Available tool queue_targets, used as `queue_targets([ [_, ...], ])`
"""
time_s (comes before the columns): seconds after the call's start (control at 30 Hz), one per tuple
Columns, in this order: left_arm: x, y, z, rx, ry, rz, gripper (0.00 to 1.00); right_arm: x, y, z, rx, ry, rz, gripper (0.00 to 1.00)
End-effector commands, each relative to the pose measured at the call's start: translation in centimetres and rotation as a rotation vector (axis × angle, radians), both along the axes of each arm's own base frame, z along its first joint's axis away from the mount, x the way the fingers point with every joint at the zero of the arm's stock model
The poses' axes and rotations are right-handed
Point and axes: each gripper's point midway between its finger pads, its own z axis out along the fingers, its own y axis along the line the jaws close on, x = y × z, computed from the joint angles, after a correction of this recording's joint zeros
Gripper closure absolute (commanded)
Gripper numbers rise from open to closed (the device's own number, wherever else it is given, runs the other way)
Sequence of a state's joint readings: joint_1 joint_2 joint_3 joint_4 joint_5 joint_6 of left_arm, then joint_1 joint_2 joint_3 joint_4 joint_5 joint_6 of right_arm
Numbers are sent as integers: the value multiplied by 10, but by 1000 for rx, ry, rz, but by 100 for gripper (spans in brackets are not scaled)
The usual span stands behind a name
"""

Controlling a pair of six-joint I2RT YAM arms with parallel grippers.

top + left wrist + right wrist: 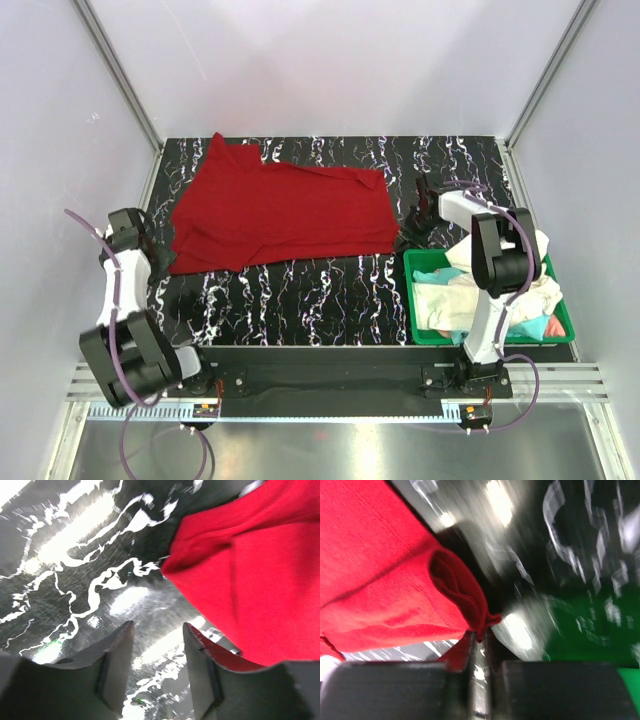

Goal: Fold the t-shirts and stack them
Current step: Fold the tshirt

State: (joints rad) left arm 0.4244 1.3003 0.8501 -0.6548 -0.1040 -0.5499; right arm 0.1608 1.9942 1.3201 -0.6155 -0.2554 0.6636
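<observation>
Dark fingers (465, 680) of the right pincer (481, 642) fill the bottom of the right wrist view, pressed almost together, with a bunched corner of the deep red t-shirt (280, 215) clamped in the narrow slit between them. From that pinch the red cloth rises in a rolled fold and spreads away to the left, while the black, white-veined counter (330, 290) shows blurred to the right, with a patch of the green bin (411, 300) at the lower right. On the other side, the left pincer (158, 627) stands with its two fingers apart; only bare counter shows in the gap, and the shirt's edge lies just beside the outer face of the right-hand finger, its nearest corner a little way ahead. Seen from above, the red shirt lies spread flat across the far half of the counter, one sleeve pointing toward the back left, with the left pincer at its near left corner and the right pincer at its near right corner. Just beyond the right pincer, at the near right of the counter, the bin holds a loose heap: a cream-white t-shirt (445, 300) on top, spilling over the far right rim, with a teal t-shirt (530, 328) and a pinkish t-shirt (553, 326) showing at the near right corner.
</observation>
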Motion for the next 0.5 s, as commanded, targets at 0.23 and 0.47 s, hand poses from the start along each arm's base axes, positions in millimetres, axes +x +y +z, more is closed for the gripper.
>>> queue_targets([
  [0.23, 34, -124, 36, -174, -209, -458, 52, -33, -14, 48, -139, -132, 188, 53],
  [0.47, 64, -195, 18, -150, -50, -845, 43, -7, 27, 66, -205, -267, 384, 53],
])
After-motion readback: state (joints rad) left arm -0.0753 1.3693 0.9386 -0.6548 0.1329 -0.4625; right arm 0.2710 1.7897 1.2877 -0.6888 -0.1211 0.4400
